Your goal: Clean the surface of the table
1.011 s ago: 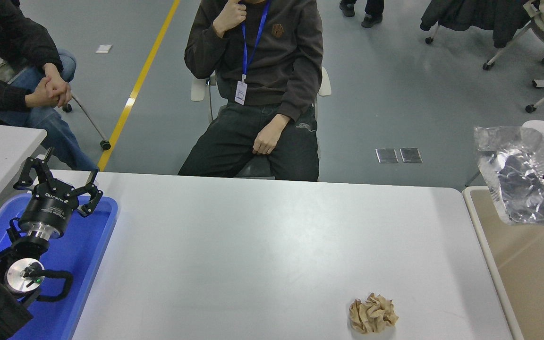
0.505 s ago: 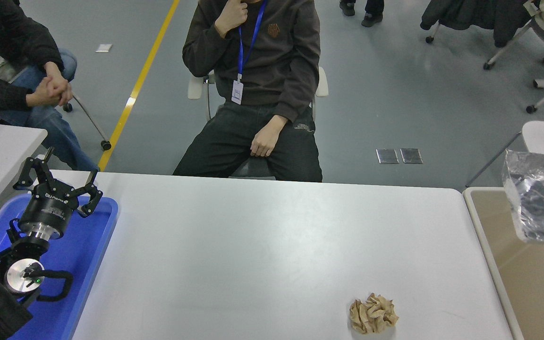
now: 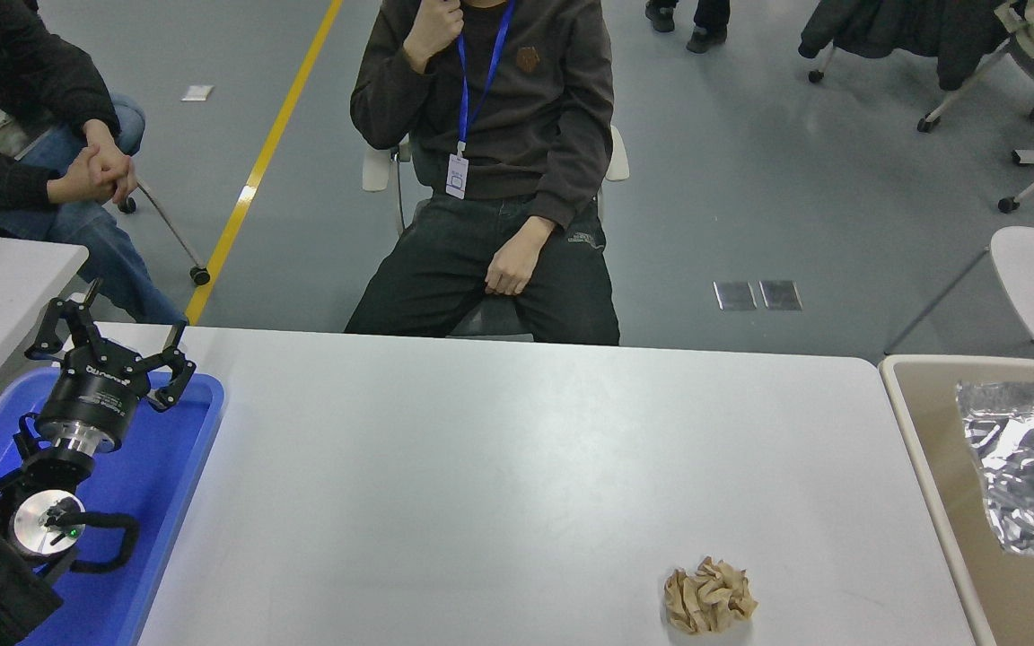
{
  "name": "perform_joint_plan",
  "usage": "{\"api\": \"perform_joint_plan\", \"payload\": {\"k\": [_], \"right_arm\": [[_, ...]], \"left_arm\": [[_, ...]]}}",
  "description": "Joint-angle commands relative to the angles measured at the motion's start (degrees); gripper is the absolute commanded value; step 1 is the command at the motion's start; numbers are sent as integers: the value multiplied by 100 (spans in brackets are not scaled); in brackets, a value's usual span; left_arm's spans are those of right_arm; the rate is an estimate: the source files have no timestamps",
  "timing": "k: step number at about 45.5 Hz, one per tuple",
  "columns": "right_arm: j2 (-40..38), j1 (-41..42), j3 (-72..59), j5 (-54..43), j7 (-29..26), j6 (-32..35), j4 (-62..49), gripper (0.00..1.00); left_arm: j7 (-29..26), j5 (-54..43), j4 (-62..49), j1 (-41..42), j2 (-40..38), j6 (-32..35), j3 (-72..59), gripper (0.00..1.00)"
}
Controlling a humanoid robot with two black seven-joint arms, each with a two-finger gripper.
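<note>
Crumpled brown paper: lying on the table surface near the beige bin, awaiting pickup.
Foil wrapper: held over the bin by the right gripper, not yet released.
Left gripper: hovering fingers spread, empty, far from the bin.

We see the beige bin and the crumpled foil cut off at the right edge.

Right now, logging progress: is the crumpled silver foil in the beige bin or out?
Out: the crumpled silver foil is still held over the beige bin.
</note>
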Motion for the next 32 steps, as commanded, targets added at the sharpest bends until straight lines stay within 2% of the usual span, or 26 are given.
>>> {"api": "perform_joint_plan", "payload": {"k": [1,8,32], "right_arm": [[369,-306,-502,9,-515,-921,-409,0],[545,-350,-775,9,-744,-1255,-550,0],[747,-280,-951,272,-1113,-1229,-585,0]], "left_arm": [[-1,0,0,0,0,-1,0,100],[-1,0,0,0,0,-1,0,100],[8,0,0,0,0,-1,0,100]]}}
